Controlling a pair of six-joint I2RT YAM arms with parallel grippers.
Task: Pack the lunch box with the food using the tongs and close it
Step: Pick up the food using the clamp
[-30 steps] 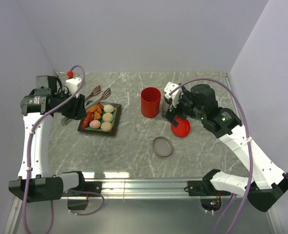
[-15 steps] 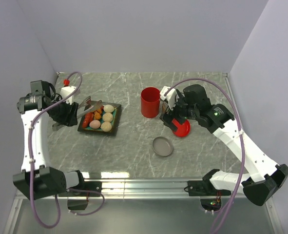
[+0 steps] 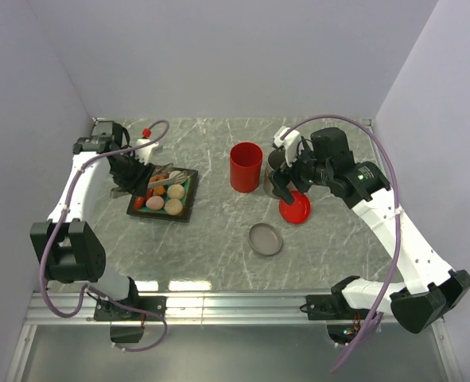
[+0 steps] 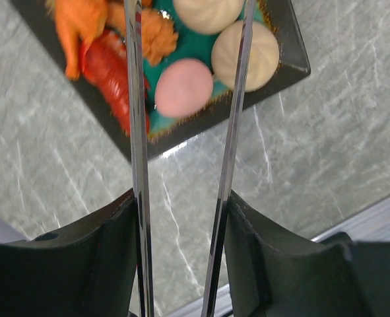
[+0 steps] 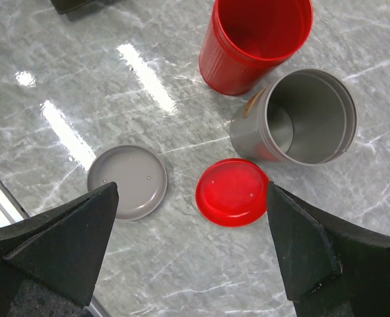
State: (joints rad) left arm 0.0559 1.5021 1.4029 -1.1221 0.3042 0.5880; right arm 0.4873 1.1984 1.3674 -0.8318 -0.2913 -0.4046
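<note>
**Item: packing station, pick stage**

- Left gripper (image 4: 181,198): pinching the tongs (image 4: 139,132), one slim arm against each finger. The arms stand apart over the tray (image 4: 293,63).
- Food: all in the tray. The pink ball (image 4: 183,87) lies between the tong arms, the beige balls (image 4: 251,56) just beyond, and the orange pieces (image 4: 82,26) and a red sausage piece (image 4: 112,76) to the side.
- Right gripper (image 5: 191,191): spread wide, holding nothing, hovering above the containers.
- Lunch box (image 5: 257,39): upright and open, well apart from the tray. Its red lid (image 5: 232,191) lies flat on the table (image 3: 219,263).
- Also present: a grey cup (image 5: 293,125) just beside the lunch box, and a grey lid (image 5: 127,190).

**Hazards:** a round ball may squirt out if the tongs close off-centre. The tongs may slip or twist in the fingers. Food could land in the grey cup, which stands so close to the red one.

**View notes:** the left wrist view alone shows the ball between the arms, but it crops the tong tips, so contact probably has not happened. The right wrist view alone shows both cups open. The overhead view half hides the grey cup behind the gripper, yet alone shows how far the tray lies from the lunch box.
</note>
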